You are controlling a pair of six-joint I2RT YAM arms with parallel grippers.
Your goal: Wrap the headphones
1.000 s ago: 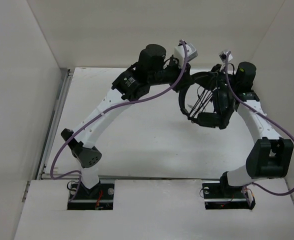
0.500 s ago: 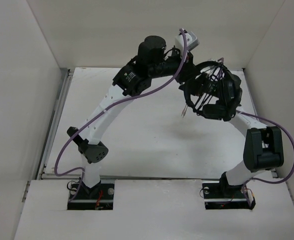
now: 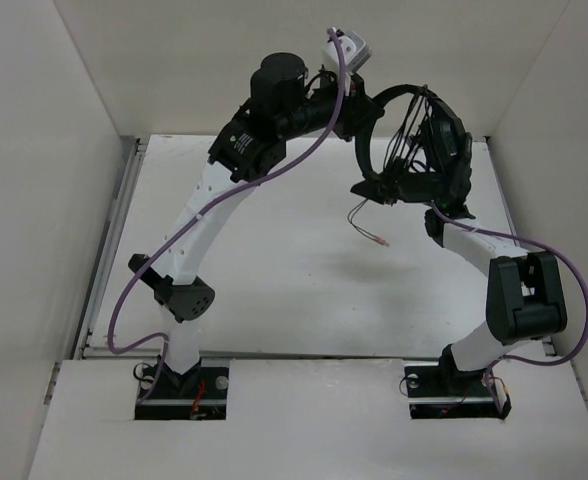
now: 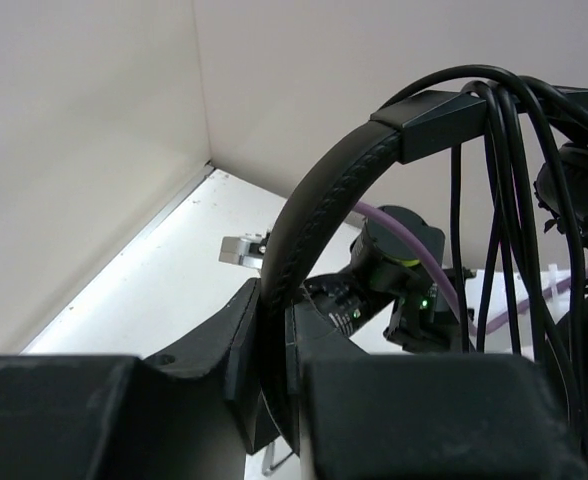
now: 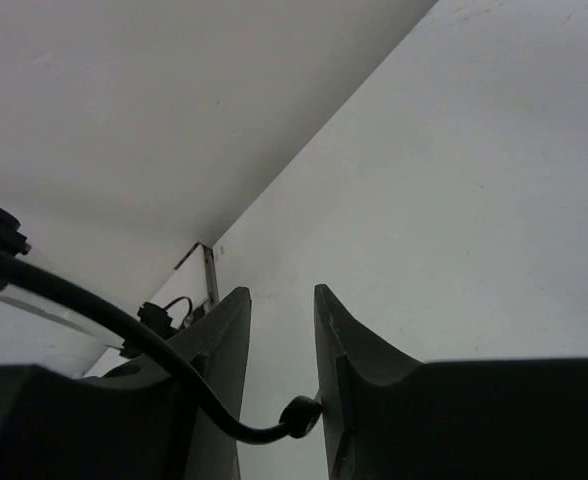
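The black headphones (image 3: pixel 406 95) hang high above the back of the table between both arms. My left gripper (image 3: pixel 366 112) is shut on the padded headband (image 4: pixel 319 200), which runs between its fingers (image 4: pixel 274 312). Several turns of the thin black cable (image 4: pixel 496 170) lie over the headband. A loose cable end with a reddish plug (image 3: pixel 382 241) dangles below. My right gripper (image 3: pixel 429 145) sits right beside the headphones. Its jaws stand slightly apart (image 5: pixel 280 292). A stretch of cable (image 5: pixel 124 325) crosses its left finger and rests against the right one, not pinched.
White walls enclose the table (image 3: pixel 274 270) on the left, back and right. A metal rail (image 3: pixel 109 250) runs along the left edge. Thick purple robot cables (image 3: pixel 304 150) loop along both arms. The right arm's elbow (image 3: pixel 524 295) stands at the right.
The left arm has lifted the headphones up and back. The left arm swung back. The right gripper moved left and down, and the cable end now hangs lower with its plug free.
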